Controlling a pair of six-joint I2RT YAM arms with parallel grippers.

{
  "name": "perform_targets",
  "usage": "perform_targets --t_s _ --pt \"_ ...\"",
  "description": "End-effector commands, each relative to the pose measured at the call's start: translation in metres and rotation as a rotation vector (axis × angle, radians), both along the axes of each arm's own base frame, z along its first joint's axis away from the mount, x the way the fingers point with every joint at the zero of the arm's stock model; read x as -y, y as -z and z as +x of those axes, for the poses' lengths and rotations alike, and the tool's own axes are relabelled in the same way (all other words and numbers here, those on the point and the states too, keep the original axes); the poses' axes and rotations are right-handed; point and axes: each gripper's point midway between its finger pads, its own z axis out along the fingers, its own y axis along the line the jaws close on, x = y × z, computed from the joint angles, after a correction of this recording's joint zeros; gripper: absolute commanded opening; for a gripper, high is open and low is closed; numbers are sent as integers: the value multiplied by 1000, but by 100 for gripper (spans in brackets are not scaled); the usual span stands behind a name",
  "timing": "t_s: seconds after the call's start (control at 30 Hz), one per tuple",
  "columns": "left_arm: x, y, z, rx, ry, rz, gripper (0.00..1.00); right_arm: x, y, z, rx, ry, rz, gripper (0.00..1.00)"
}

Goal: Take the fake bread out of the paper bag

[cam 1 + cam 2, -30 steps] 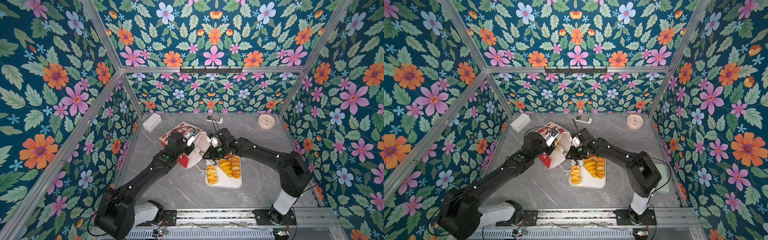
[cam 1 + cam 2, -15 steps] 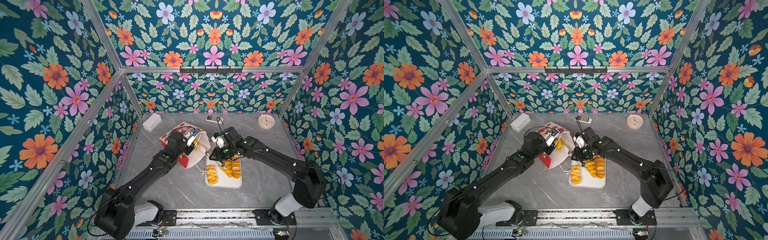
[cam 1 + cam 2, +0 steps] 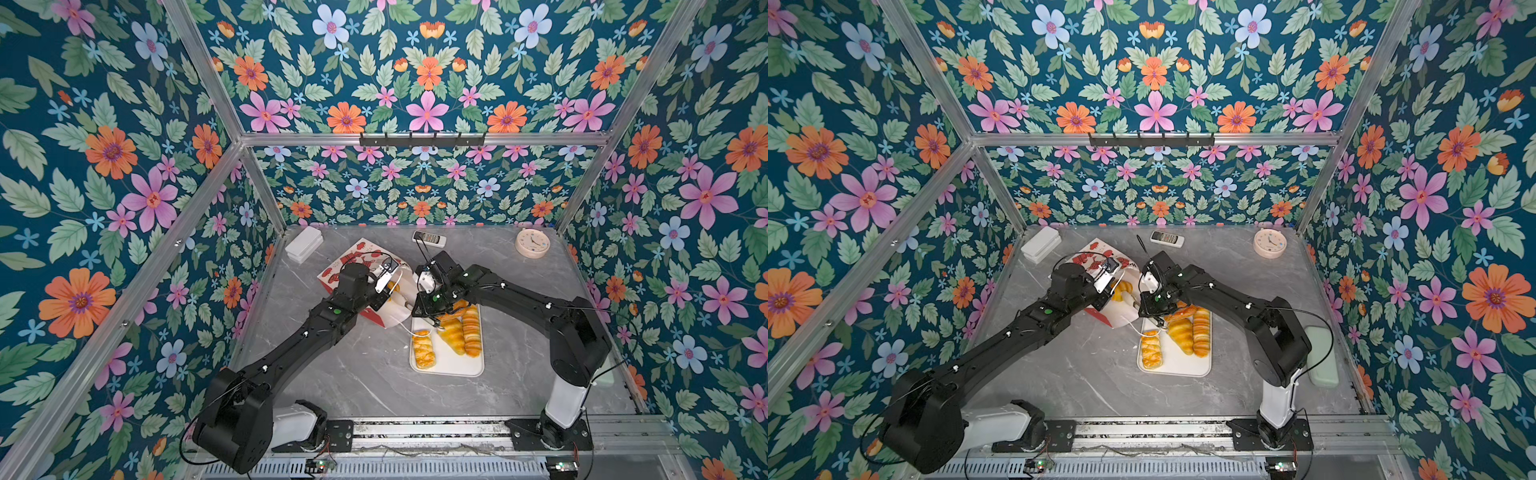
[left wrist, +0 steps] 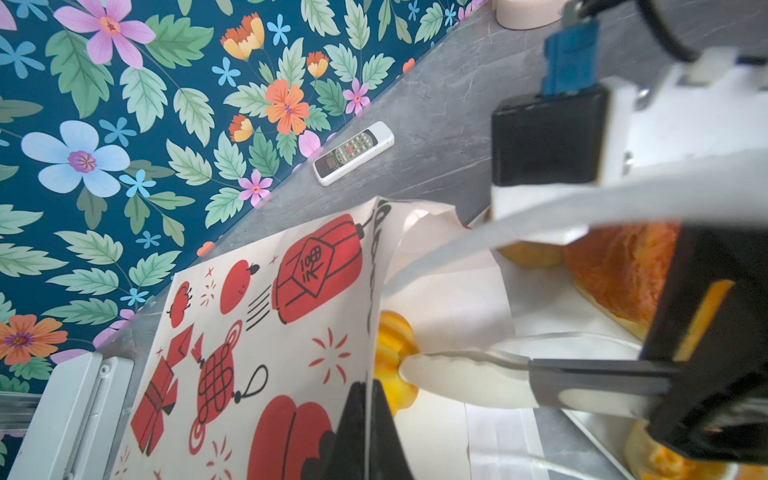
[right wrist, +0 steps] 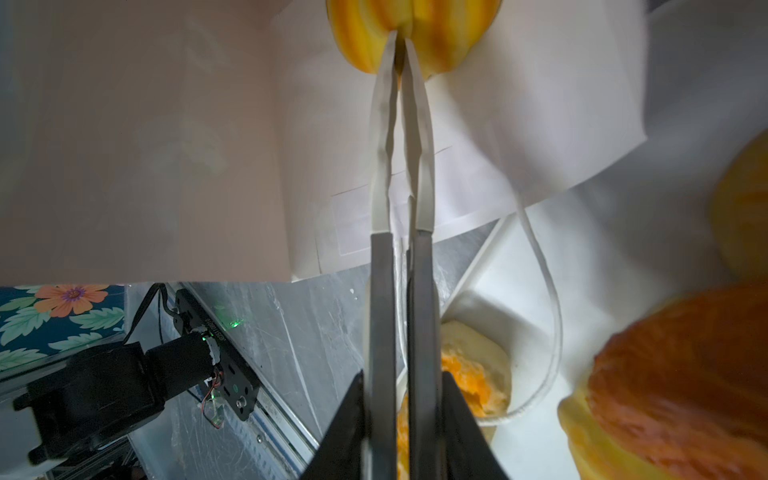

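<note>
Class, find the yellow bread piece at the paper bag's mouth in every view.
In a top view: the yellow bread piece, centre, in the bag's mouth.
In a top view: also centre, in the mouth.
Left wrist: lower middle.
Right wrist: top edge.
Shared landmark: the paper bag.

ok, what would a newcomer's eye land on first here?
The loud floral wallpaper on every wall of the cell. Next, two black arms meet mid-table at a red-and-white paper bag lying on its side. The left gripper is at its rim, and the right gripper has its fingers inside, tips on a yellow pastry. Beside the bag, toward the arm bases, a white tray holds golden pastries.
</note>
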Motion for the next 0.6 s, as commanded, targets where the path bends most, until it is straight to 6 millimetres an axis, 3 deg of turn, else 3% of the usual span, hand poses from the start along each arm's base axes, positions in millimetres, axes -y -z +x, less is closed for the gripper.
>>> perform_targets --t_s 0.0,0.3,0.43,0.57 --pt "4 -5 2 16 11 -24 0 -8 -4 3 13 -14 34 37" --pt "2 -2 2 13 4 -16 0 0 -25 1 121 -32 69 41" --pt "3 -1 2 14 5 -14 0 14 -30 4 235 -79 4 42" --pt "3 -1 2 11 7 -16 0 30 -22 14 359 -113 -112 42"
